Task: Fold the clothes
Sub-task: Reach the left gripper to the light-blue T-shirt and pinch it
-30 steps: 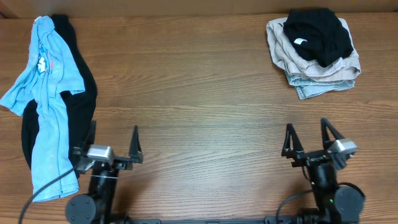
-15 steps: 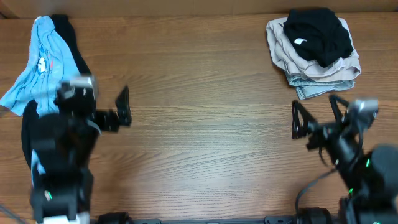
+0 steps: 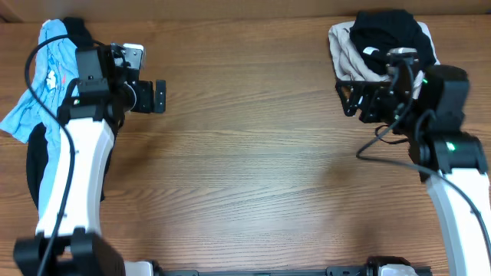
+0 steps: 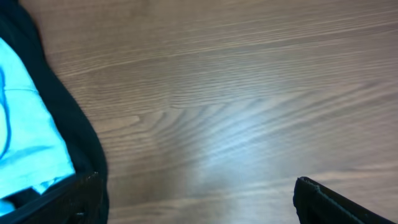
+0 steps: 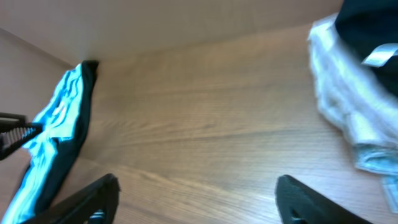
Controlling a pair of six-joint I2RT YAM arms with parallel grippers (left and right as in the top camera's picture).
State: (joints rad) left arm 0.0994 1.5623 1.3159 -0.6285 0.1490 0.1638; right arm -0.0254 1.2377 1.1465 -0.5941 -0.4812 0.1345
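A light blue T-shirt [image 3: 54, 92] with white and red lettering lies on a long black shirt [image 3: 34, 165] at the table's far left; both show in the left wrist view, blue [image 4: 25, 143] and black [image 4: 68, 130], and far off in the right wrist view [image 5: 59, 124]. My left gripper [image 3: 157, 96] is open and empty, raised just right of these clothes. My right gripper [image 3: 349, 96] is open and empty, raised just left of a pile at the far right.
At the far right lies a pile of folded beige and grey clothes [image 3: 399, 92] with a black garment [image 3: 391, 38] bearing a small white tag on top. It also shows in the right wrist view [image 5: 354, 118]. The wooden table [image 3: 245, 153] runs between the arms.
Both arms have swung from the front edge toward the back: the left to beside the blue and black shirts, the right to beside the pile. Both grippers stay open.
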